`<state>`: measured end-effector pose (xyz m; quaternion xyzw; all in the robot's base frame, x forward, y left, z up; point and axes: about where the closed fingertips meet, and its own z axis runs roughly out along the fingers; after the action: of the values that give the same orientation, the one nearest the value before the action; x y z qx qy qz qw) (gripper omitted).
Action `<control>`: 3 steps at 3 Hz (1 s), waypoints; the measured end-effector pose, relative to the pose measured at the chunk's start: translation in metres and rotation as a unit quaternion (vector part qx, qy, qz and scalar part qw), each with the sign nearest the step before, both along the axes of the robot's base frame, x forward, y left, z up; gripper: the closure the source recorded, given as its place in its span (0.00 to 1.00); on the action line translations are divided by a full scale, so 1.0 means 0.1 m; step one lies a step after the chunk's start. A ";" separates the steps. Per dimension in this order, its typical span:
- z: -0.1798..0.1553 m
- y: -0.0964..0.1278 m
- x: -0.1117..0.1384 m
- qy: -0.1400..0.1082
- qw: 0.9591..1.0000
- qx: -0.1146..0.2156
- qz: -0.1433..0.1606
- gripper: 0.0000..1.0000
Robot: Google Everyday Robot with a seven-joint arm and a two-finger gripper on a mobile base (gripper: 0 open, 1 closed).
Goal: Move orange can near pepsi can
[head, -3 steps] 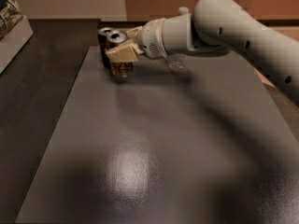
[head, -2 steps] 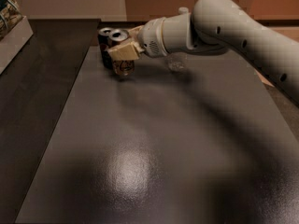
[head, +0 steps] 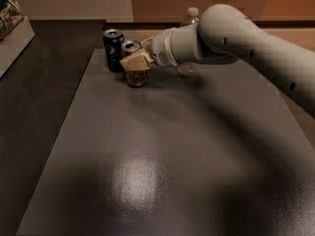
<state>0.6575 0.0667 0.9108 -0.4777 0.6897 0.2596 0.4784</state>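
The orange can (head: 136,76) stands upright on the grey table (head: 162,151) at the back left, its silver top showing behind the fingers. The pepsi can (head: 113,49), dark blue with a round logo, stands just to its left and a little farther back, almost touching it. My gripper (head: 135,63) reaches in from the right, and its tan fingers (head: 139,60) are opening around the upper part of the orange can. The fingers hide the middle of the can.
A clear plastic bottle (head: 191,17) stands behind my arm (head: 236,38) at the back, mostly hidden by it. A white box (head: 14,39) sits on the dark counter at the far left. The table's left edge runs close to the cans.
My gripper stays at the orange can beside the pepsi can, but is now opening and a little lower.
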 end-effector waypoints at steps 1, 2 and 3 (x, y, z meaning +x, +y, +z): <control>-0.08 0.00 0.03 0.009 1.000 -0.002 -0.009 0.46; -0.08 0.00 0.05 0.015 1.000 0.012 -0.015 0.23; -0.08 0.03 0.04 0.015 1.000 0.012 -0.012 0.00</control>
<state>0.6616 0.0695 0.9024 -0.4596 0.6991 0.2693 0.4769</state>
